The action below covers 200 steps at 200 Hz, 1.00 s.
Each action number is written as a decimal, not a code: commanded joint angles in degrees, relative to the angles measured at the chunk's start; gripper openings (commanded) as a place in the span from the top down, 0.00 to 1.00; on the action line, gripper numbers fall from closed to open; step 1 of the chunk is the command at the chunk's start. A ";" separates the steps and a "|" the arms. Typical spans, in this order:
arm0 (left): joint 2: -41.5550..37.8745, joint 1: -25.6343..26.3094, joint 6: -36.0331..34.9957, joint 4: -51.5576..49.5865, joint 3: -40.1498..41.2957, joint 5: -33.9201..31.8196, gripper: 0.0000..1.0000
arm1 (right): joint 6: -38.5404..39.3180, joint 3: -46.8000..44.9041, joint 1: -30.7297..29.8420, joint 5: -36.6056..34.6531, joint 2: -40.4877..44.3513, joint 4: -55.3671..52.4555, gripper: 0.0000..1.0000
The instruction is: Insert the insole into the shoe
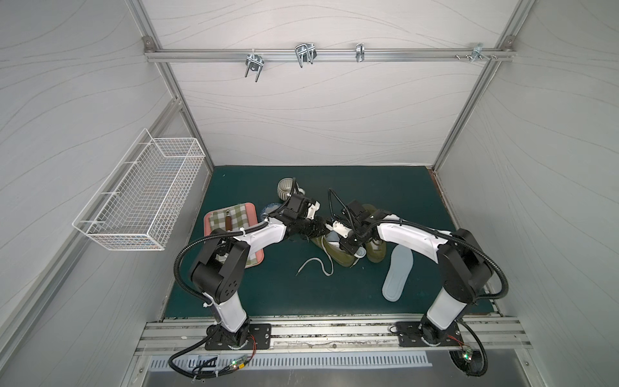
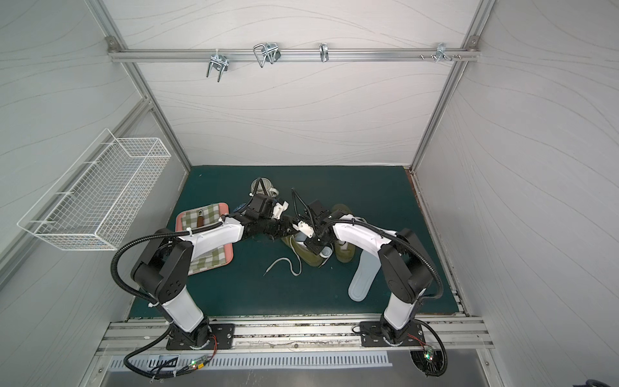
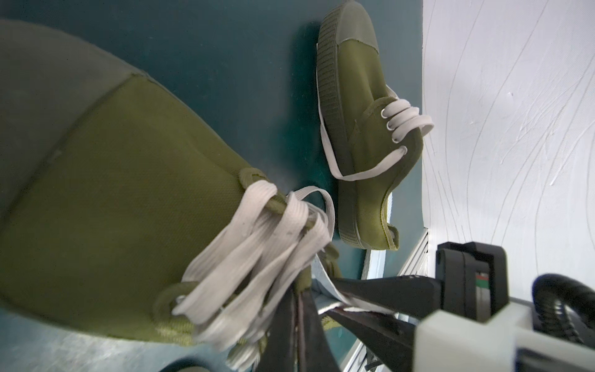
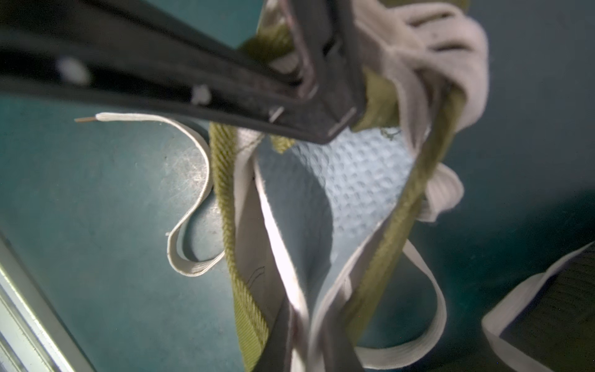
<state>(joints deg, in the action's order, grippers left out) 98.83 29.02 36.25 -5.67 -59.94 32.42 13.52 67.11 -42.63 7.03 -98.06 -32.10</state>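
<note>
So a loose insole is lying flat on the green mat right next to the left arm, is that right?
Not quite. The loose insole does lie flat on the green mat, but it is next to the right arm, not the left. Both top views show it.

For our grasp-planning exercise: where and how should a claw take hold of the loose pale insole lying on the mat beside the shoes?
Probably the near rounded end of the loose insole, approached from above. It lies thin and flat on the green mat, so an edge pinch seems best, and that end sits clear of the olive shoe beside it.
</note>
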 commanded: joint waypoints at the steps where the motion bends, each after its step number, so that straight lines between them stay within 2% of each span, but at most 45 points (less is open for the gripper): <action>1: 0.85 0.53 1.89 4.44 -0.77 5.01 1.00 | 1.17 2.11 0.00 1.26 -1.49 7.80 0.97; 23: 0.94 -0.18 3.18 6.17 -0.05 6.25 1.00 | 1.48 -0.18 -0.17 1.46 0.53 8.61 0.96; 50: 1.43 -0.66 4.35 8.22 0.87 7.35 1.00 | 1.97 -5.06 -0.17 3.35 2.42 16.65 0.94; 76: 1.75 -0.64 4.75 8.37 1.12 8.07 1.00 | 0.96 -2.76 -0.70 2.62 1.46 11.95 0.95; 95: 1.86 -0.67 5.20 9.24 1.71 8.54 1.00 | 1.41 -6.54 -0.63 2.87 2.31 18.97 0.93; 104: 2.03 -0.70 5.51 9.65 1.88 8.77 1.00 | 1.07 -4.46 -0.38 2.98 0.55 18.93 0.93; 121: 2.11 -0.71 6.18 10.46 2.31 9.00 1.00 | 0.90 1.52 -0.51 2.84 -2.64 11.16 0.94; 149: 1.42 -0.68 6.36 10.77 2.70 8.73 1.00 | 2.02 -3.90 0.56 4.97 -1.49 20.33 0.91; 163: 1.42 -0.66 6.34 10.45 2.73 8.71 1.00 | -0.49 2.66 0.67 5.83 -4.32 13.37 0.92; 170: 1.33 -0.64 6.37 10.18 2.64 8.79 1.00 | -0.33 3.09 0.16 5.30 -4.67 11.03 0.92; 190: 1.24 -0.67 6.36 10.74 2.64 8.80 1.00 | 2.17 -2.96 -1.20 4.30 -3.19 19.24 0.89; 200: 1.79 -0.63 6.26 10.75 2.34 8.80 1.00 | 1.03 0.14 -1.12 4.15 -4.16 15.79 0.89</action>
<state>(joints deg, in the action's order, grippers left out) 100.16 27.53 41.65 1.98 -56.97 37.30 13.47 65.36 -42.57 9.28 -101.91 -20.10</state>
